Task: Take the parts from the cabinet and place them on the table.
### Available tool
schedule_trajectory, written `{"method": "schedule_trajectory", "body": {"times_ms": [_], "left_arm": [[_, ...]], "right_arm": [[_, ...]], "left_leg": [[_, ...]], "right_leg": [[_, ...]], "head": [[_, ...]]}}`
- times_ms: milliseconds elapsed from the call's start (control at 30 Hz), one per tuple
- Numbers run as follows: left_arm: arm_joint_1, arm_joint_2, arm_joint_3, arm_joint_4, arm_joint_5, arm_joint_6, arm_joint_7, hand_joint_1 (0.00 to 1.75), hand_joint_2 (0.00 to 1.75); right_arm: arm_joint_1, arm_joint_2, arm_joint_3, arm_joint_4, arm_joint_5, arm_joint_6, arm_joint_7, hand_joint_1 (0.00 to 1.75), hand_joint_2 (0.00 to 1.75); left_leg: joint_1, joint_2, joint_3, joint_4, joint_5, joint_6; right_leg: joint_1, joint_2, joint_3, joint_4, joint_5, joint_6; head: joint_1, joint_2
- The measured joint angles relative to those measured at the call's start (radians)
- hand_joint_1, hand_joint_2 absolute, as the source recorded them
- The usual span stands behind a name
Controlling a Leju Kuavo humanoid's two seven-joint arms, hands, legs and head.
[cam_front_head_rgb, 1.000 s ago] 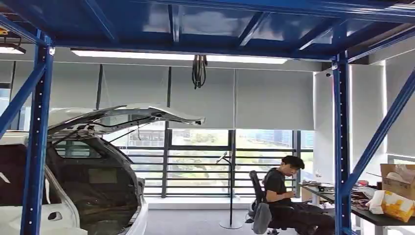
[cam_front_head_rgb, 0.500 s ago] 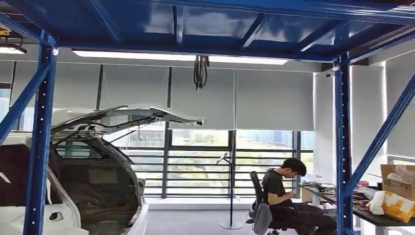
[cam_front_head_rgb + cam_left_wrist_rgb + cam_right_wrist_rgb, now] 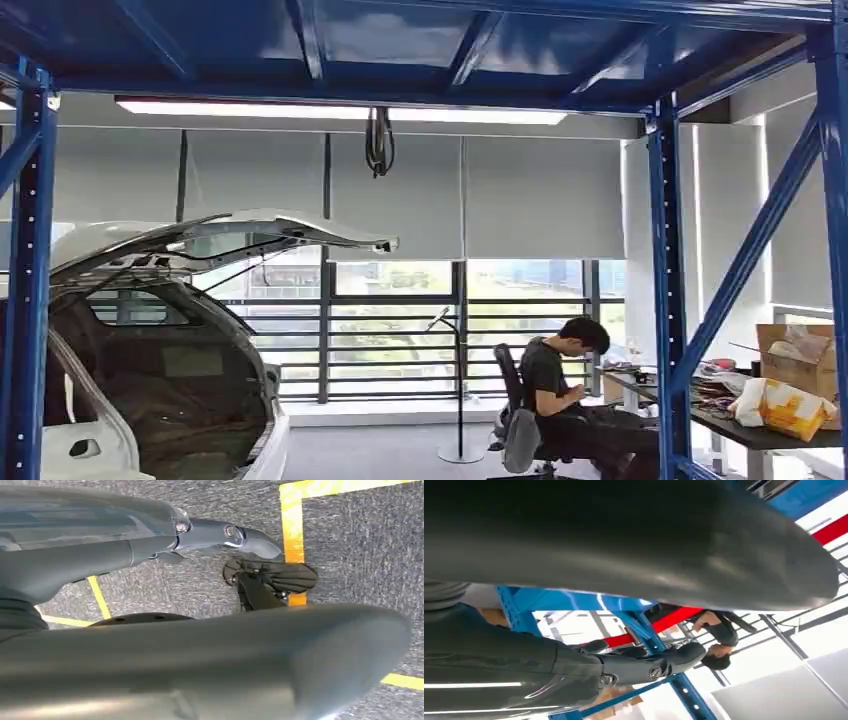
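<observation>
Head view looks through blue rack frame toward white car with raised hatch, seated person at cluttered desk. No cabinet or parts visible, so their position, pointing and long axis cannot be told.

Judged step: approach or search, before any pick. Next move calls for bringing cabinet into sight.

Left hand hangs over grey carpet with yellow tape, holding nothing, fingers apart. Right hand raised near rack, holding nothing, fingers apart.

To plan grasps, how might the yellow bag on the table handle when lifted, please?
The bag looks crumpled and bulging, so probably soft and floppy. It sits near the table edge; a push might tip it off.
</observation>
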Motion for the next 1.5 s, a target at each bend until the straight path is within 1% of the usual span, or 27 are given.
{"method": "schedule_trajectory", "body": {"times_ms": [33, 67, 133, 167, 200, 267, 300, 333, 400, 467, 533, 567, 633, 667, 700, 733, 767, 833, 933, 1000, 1033, 1067, 1133, 1200, 1267, 1367, 1500], "left_arm": [[-0.002, 0.0, 0.0, 0.0, 0.0, 0.0, -0.001, 0.0, 0.0], [-0.002, 0.0, 0.0, 0.0, 0.0, 0.0, -0.001, 0.0, 0.0], [0.0, 0.0, 0.0, 0.0, 0.0, 0.0, -0.001, 0.0, 0.0], [0.002, 0.0, 0.0, 0.0, 0.0, 0.0, 0.0, 0.0, 0.0], [0.005, 0.0, 0.0, 0.0, 0.0, 0.0, 0.0, 0.0, 0.0], [0.005, 0.0, 0.0, 0.0, 0.0, 0.0, 0.0, 0.0, 0.0], [0.004, 0.0, 0.0, 0.0, 0.0, 0.0, -0.001, 0.0, 0.0], [0.004, 0.0, 0.0, 0.0, 0.0, 0.0, -0.001, 0.0, 0.0], [0.002, 0.0, 0.0, 0.0, 0.0, 0.0, -0.002, 0.0, 0.0], [0.003, 0.0, 0.0, 0.0, 0.0, -0.002, -0.003, 0.0, 0.0], [0.004, 0.0, 0.0, 0.0, 0.0, -0.002, -0.003, 0.0, 0.0], [0.002, 0.0, 0.0, 0.0, 0.0, -0.002, -0.005, 0.0, 0.0], [0.0, 0.0, 0.0, 0.0, 0.0, -0.002, -0.005, 0.0, 0.0], [0.001, 0.0, 0.0, 0.0, 0.0, -0.003, -0.005, 0.0, 0.0], [0.001, 0.0, 0.0, 0.0, 0.0, -0.003, -0.005, 0.0, 0.0], [0.003, 0.0, 0.0, 0.0, 0.0, -0.002, -0.005, 0.0, 0.0], [0.005, 0.0, 0.0, 0.0, 0.0, -0.002, -0.005, 0.0, 0.0], [0.004, 0.0, 0.0, 0.0, 0.0, -0.002, -0.005, 0.0, 0.0], [0.003, -0.002, 0.0, 0.002, 0.0, -0.002, -0.005, 0.0, 0.0], [0.003, -0.002, 0.0, 0.002, -0.001, -0.002, -0.005, 0.0, 0.0], [0.003, -0.002, 0.0, 0.002, -0.002, 0.0, -0.007, 0.0, 0.0], [0.002, -0.002, 0.0, 0.002, -0.002, 0.001, -0.012, 0.0, 0.0], [0.001, 0.001, 0.0, 0.002, -0.003, 0.0, -0.014, 0.0, 0.0], [0.004, 0.003, 0.0, 0.002, -0.006, -0.003, -0.015, 0.0, 0.0], [0.006, 0.003, 0.0, 0.002, -0.011, -0.004, -0.015, 0.0, 0.0], [0.003, 0.005, 0.0, 0.002, -0.016, -0.003, -0.016, 0.0, 0.0], [0.006, 0.005, -0.001, 0.002, -0.02, -0.004, -0.017, 0.0, 0.0]], "right_arm": [[-0.001, 0.001, 0.0, -0.001, 0.0, 0.0, -0.001, 0.0, 0.0], [-0.002, 0.001, 0.0, -0.001, -0.001, 0.0, -0.001, 0.0, 0.0], [-0.002, 0.002, 0.0, -0.001, -0.001, 0.0, -0.001, 0.0, 0.0], [0.0, 0.004, 0.0, 0.0, -0.001, 0.0, -0.001, 0.0, 0.0], [0.001, 0.004, 0.0, 0.0, -0.002, 0.0, -0.001, 0.0, 0.0], [0.002, 0.005, 0.0, 0.001, -0.002, 0.0, -0.001, 0.0, 0.0], [0.001, 0.005, 0.0, 0.001, -0.003, 0.0, -0.001, 0.0, 0.0], [0.001, 0.005, 0.0, 0.001, -0.003, 0.0, -0.001, 0.0, 0.0], [-0.001, 0.005, 0.0, 0.001, -0.004, 0.001, -0.002, 0.0, 0.0], [-0.001, 0.005, 0.002, 0.001, -0.005, 0.001, -0.002, 0.0, 0.0], [-0.002, 0.005, 0.001, 0.0, -0.006, 0.0, -0.002, 0.0, 0.0], [-0.005, 0.005, 0.001, 0.0, -0.006, 0.0, -0.003, 0.0, 0.0], [-0.004, 0.005, 0.0, 0.001, -0.007, 0.0, -0.003, 0.0, 0.0], [-0.001, 0.005, 0.001, 0.002, -0.008, 0.001, -0.003, 0.0, 0.0], [0.001, 0.005, 0.001, 0.005, -0.008, 0.001, -0.003, 0.0, 0.0], [0.001, 0.005, 0.001, 0.006, -0.008, 0.001, -0.003, 0.0, 0.0], [0.0, 0.005, 0.001, 0.006, -0.008, 0.001, -0.003, 0.0, 0.0], [-0.001, 0.005, 0.001, 0.006, -0.008, 0.001, -0.003, 0.0, 0.0], [-0.002, 0.005, 0.001, 0.006, -0.01, 0.001, -0.003, 0.0, 0.0], [0.001, 0.005, 0.001, 0.005, -0.029, 0.009, -0.006, 0.0, 0.0], [0.006, 0.004, 0.001, 0.004, -0.067, 0.034, -0.01, 0.0, 0.0], [0.005, -0.006, 0.001, 0.005, -0.139, 0.071, -0.018, 0.0, 0.0], [0.012, -0.049, 0.0, 0.013, -0.31, 0.16, -0.042, 0.0, 0.0], [0.019, -0.115, -0.013, 0.028, -0.444, 0.201, -0.08, 0.0, 0.0], [0.016, -0.156, -0.025, 0.042, -0.424, 0.195, -0.089, 0.0, 0.0], [0.01, -0.193, -0.024, 0.066, -0.367, 0.184, -0.086, 0.0, 0.0], [0.001, -0.219, -0.021, 0.088, -0.349, 0.179, -0.083, 0.0, 0.0]], "left_leg": [[0.001, 0.0, -0.006, 0.02, -0.013, -0.003], [0.001, 0.0, -0.032, 0.074, -0.041, -0.004], [0.001, 0.0, -0.124, 0.246, -0.11, -0.007], [0.001, 0.0, -0.167, 0.316, -0.124, -0.007], [0.001, 0.0, -0.187, 0.335, -0.111, -0.007], [0.001, 0.0, -0.156, 0.235, -0.021, -0.003], [0.001, 0.0, -0.12, 0.143, 0.038, 0.001], [0.001, 0.0, -0.094, 0.068, 0.077, 0.005], [-0.005, -0.001, -0.073, 0.041, 0.046, 0.012], [-0.01, -0.003, -0.076, 0.043, 0.042, 0.02], [-0.001, -0.003, -0.065, 0.031, 0.042, 0.031], [0.0, -0.001, -0.059, 0.028, 0.038, 0.037], [0.0, -0.001, -0.053, 0.028, 0.033, 0.044], [-0.001, -0.001, -0.048, 0.028, 0.028, 0.046], [-0.002, -0.001, -0.042, 0.028, 0.022, 0.046], [-0.003, -0.002, -0.034, 0.028, 0.016, 0.047], [-0.004, -0.002, -0.023, 0.028, 0.009, 0.046], [-0.005, -0.004, 0.001, 0.027, -0.008, 0.04], [-0.004, -0.005, -0.002, 0.026, -0.016, 0.024], [-0.004, -0.002, 0.009, 0.007, -0.013, 0.014], [-0.007, -0.002, 0.018, 0.004, -0.011, 0.019], [-0.009, -0.002, 0.02, 0.003, 0.003, 0.026], [-0.01, -0.003, 0.025, -0.001, 0.003, 0.025], [-0.01, -0.002, 0.025, -0.002, 0.003, 0.026], [-0.008, -0.002, 0.026, -0.006, 0.002, 0.025], [-0.005, -0.002, 0.037, -0.026, -0.012, 0.011], [-0.006, -0.002, 0.039, -0.025, -0.011, 0.01]], "right_leg": [[-0.001, 0.0, 0.004, -0.001, -0.002, -0.006], [-0.001, -0.001, 0.006, -0.001, -0.006, -0.013], [0.002, -0.002, 0.011, -0.001, -0.012, -0.021], [0.004, -0.001, 0.014, -0.001, -0.015, -0.023], [0.004, 0.001, 0.021, -0.001, -0.02, -0.023], [0.004, 0.006, 0.041, -0.001, -0.033, -0.02], [0.004, 0.008, 0.054, -0.001, -0.042, -0.017], [0.004, 0.008, 0.065, -0.001, -0.051, -0.012], [0.01, 0.012, 0.063, 0.003, -0.059, 0.002], [0.005, 0.012, 0.065, -0.006, -0.059, 0.012], [0.003, 0.009, 0.069, 0.001, -0.074, 0.023], [0.004, 0.006, 0.05, 0.044, -0.093, 0.026], [0.003, 0.004, -0.024, 0.173, -0.14, 0.031], [0.003, 0.004, -0.08, 0.26, -0.158, 0.033], [0.003, 0.003, -0.115, 0.3, -0.151, 0.034], [0.003, 0.003, -0.121, 0.287, -0.125, 0.033], [0.004, 0.003, -0.105, 0.229, -0.074, 0.03], [0.009, 0.002, -0.045, 0.057, 0.036, 0.016], [0.022, 0.001, -0.03, 0.025, 0.01, -0.004], [0.023, 0.005, -0.025, 0.015, 0.01, -0.009], [0.016, 0.004, -0.012, -0.002, 0.016, -0.002], [0.014, 0.005, -0.007, -0.008, 0.017, -0.001], [0.014, 0.004, -0.003, -0.008, 0.012, -0.002], [0.015, 0.002, -0.002, -0.007, 0.008, -0.006], [0.017, 0.003, -0.002, -0.007, 0.007, -0.007], [0.02, 0.003, -0.003, -0.006, 0.007, -0.008], [0.019, 0.001, 0.0, -0.006, 0.007, -0.008]], "head": [[0.0, 0.0], [0.0, 0.0], [0.0, 0.0], [0.0, 0.0], [0.0, 0.0], [0.0, 0.0], [0.0, 0.0], [0.0, 0.0], [0.0, 0.0], [0.0, 0.0], [0.0, 0.0], [0.0, 0.0], [0.0, 0.0], [0.0, 0.0], [0.0, 0.0], [0.0, 0.0], [0.0, 0.0], [0.0, 0.0], [0.0, 0.0], [0.0, 0.0], [0.0, 0.0], [0.0, 0.0], [0.0, 0.0], [0.0, 0.0], [0.0, 0.0], [0.0, 0.0], [0.0, 0.0]]}}
